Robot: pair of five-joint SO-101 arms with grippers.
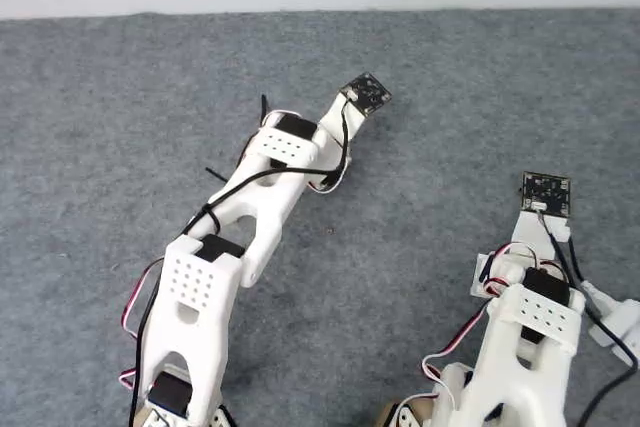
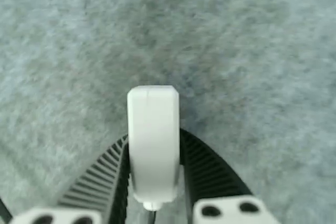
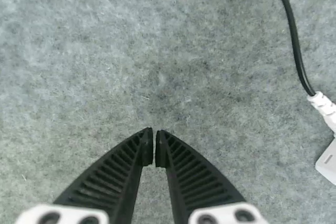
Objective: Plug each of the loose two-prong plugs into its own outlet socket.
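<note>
While the left gripper is clamped on a white two-prong plug, its ribbed black fingers press the plug's two flat sides. The plug's rounded end points away from the wrist, above the grey felt table; the prongs cannot be made out. The right gripper is closed on nothing, its tips touching, and hangs over bare felt. Off to one side of it lies a white outlet socket, flat on the felt and well apart from the tips, with a black cable running away from it. From above, the left arm stretches out toward the middle of the table. The right arm is folded back nearer the front, with the white outlet socket just beside it at the picture's right edge.
</note>
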